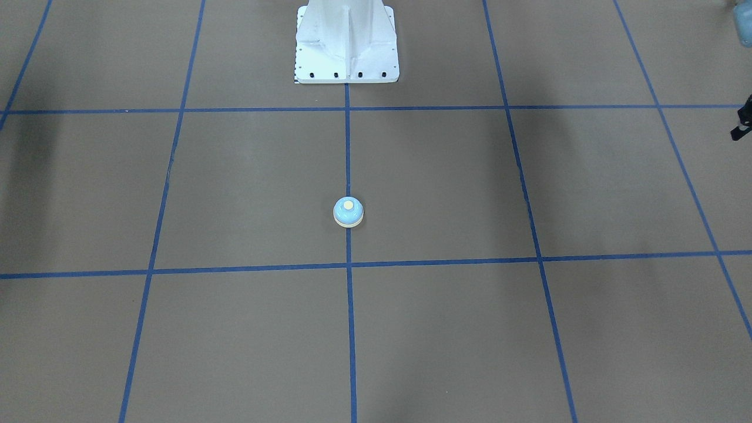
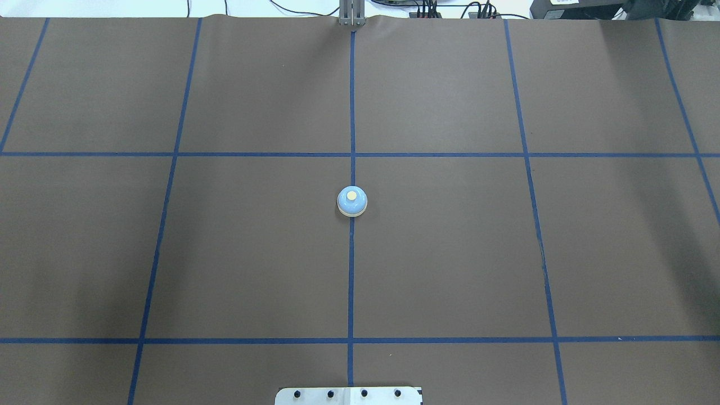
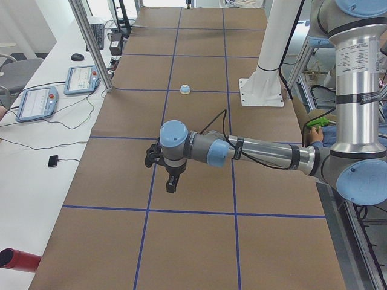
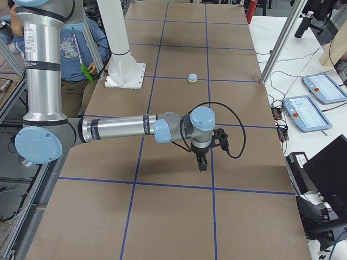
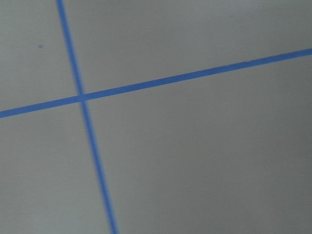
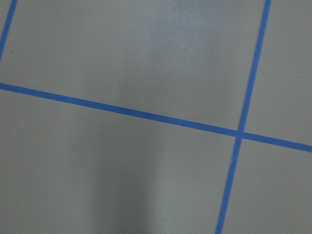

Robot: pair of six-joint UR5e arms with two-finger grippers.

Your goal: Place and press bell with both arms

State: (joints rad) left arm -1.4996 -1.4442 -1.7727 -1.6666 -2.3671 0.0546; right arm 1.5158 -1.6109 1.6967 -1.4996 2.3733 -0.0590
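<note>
The light-blue bell (image 1: 348, 212) with cream base and button stands upright on the centre tape line of the brown table, alone; it also shows in the overhead view (image 2: 352, 201) and small in both side views (image 3: 185, 89) (image 4: 192, 78). My left arm reaches out low over the table's left end; its gripper (image 3: 172, 183) points down, far from the bell. My right arm does the same at the right end; its gripper (image 4: 201, 163) also points down, far from the bell. Neither gripper holds anything that I can see. I cannot tell whether they are open or shut. The wrist views show only table and tape.
The white bolted pedestal (image 1: 346, 50) stands at the robot's side of the table, behind the bell. Blue tape lines (image 2: 352, 112) grid the table. Teach pendants (image 3: 37, 103) (image 4: 307, 112) lie on white side desks. A seated person (image 4: 81, 40) is behind the robot.
</note>
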